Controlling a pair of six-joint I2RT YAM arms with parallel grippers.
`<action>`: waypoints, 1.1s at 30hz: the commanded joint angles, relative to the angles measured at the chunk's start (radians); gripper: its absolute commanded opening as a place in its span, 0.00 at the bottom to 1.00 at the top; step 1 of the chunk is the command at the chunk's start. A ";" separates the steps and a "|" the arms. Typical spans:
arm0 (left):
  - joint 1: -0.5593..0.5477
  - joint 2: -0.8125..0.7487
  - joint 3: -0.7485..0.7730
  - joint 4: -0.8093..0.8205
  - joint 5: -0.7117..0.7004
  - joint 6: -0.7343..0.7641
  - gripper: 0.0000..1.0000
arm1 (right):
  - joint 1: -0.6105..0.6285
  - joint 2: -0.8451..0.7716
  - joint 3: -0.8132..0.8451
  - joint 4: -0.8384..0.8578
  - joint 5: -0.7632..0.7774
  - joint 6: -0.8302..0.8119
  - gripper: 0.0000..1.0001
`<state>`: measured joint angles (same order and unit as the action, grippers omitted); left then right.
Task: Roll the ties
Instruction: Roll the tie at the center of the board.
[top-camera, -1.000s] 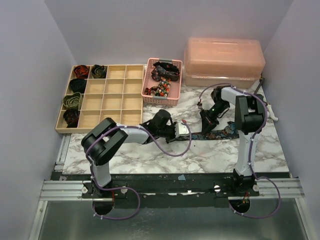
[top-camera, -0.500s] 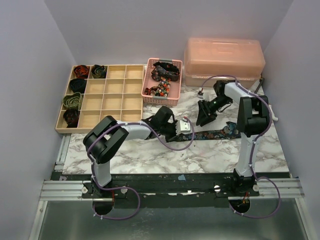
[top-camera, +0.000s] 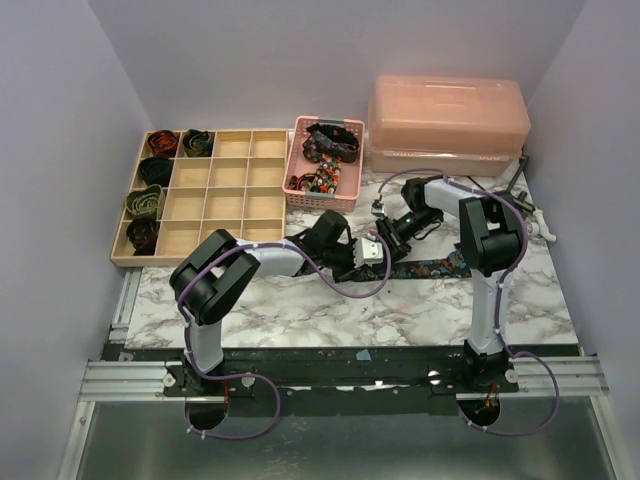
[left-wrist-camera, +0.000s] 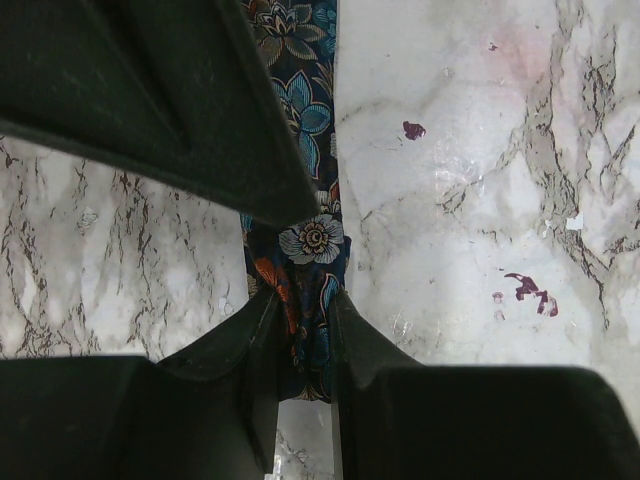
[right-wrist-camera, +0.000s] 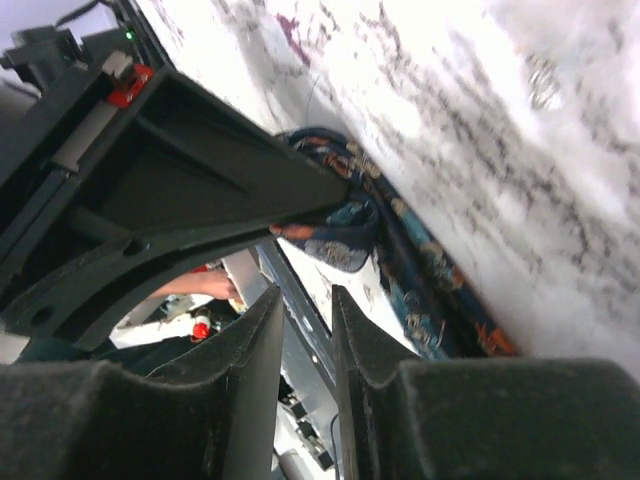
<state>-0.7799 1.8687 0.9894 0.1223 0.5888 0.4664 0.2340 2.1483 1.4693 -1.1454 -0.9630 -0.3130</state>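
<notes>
A navy floral tie (top-camera: 440, 267) lies flat across the middle of the marble table. My left gripper (top-camera: 368, 255) is shut on its end; in the left wrist view the fingers (left-wrist-camera: 305, 310) pinch the folded fabric (left-wrist-camera: 312, 240). My right gripper (top-camera: 385, 228) hovers just behind the left one, jaws a narrow gap apart and empty. In the right wrist view (right-wrist-camera: 303, 300) the tie (right-wrist-camera: 430, 300) lies beyond the fingertips. Several coiled ties (top-camera: 153, 170) sit in the left compartments of the wooden tray (top-camera: 245, 175).
A pink mesh basket (top-camera: 300, 195) with more loose ties stands behind the grippers. A large pink lidded box (top-camera: 447, 120) fills the back right. A small white object (top-camera: 540, 225) lies at the right edge of the table.
My right gripper has let go of the tie, lifted and moved left to sit close behind the left gripper. The left gripper stayed on the tie's end.
</notes>
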 joint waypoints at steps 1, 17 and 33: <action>0.004 0.058 -0.020 -0.121 -0.031 -0.003 0.14 | 0.014 0.060 0.013 0.091 -0.096 0.071 0.28; 0.011 0.090 -0.046 0.020 -0.004 -0.115 0.46 | 0.031 0.153 -0.063 0.257 0.237 0.130 0.05; 0.018 0.093 -0.127 0.220 -0.055 -0.286 0.19 | 0.033 0.088 -0.030 0.238 0.240 0.119 0.13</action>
<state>-0.7483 1.9179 0.8379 0.5472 0.6292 0.1959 0.2546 2.2383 1.4361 -0.9543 -0.9180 -0.1413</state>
